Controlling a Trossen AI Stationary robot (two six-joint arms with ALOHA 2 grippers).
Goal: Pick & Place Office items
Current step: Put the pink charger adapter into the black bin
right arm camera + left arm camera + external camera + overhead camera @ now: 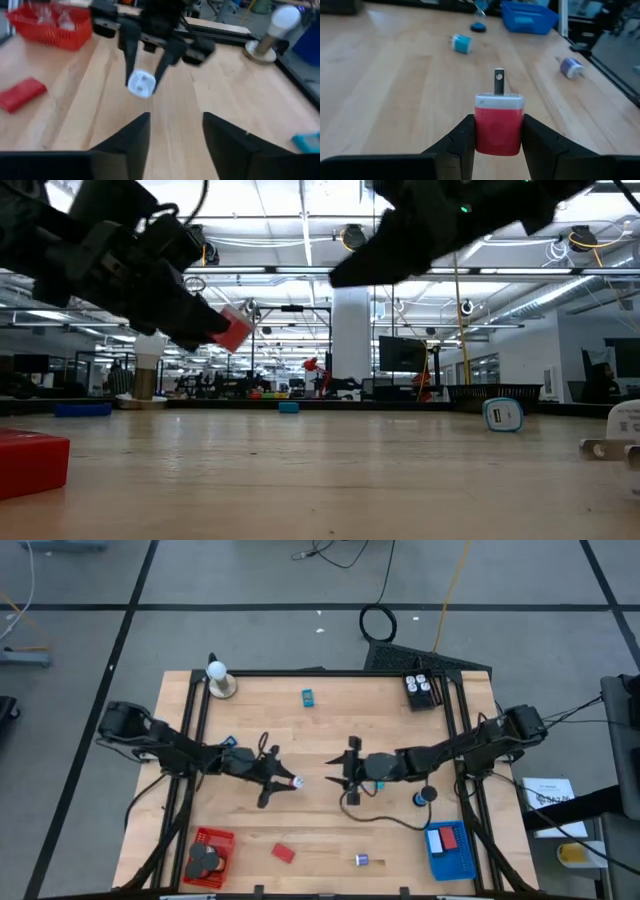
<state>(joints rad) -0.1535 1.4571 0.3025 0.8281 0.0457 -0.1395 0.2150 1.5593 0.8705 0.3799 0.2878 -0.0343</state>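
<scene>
Red plug block (498,121) in left gripper (497,142) (no legible writing).

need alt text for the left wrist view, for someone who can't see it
The left gripper holds a red and white plug adapter between its dark fingers, prong pointing away, above a wooden table. Farther off lie a teal adapter, a purple one, a black disc and a blue basket.
</scene>
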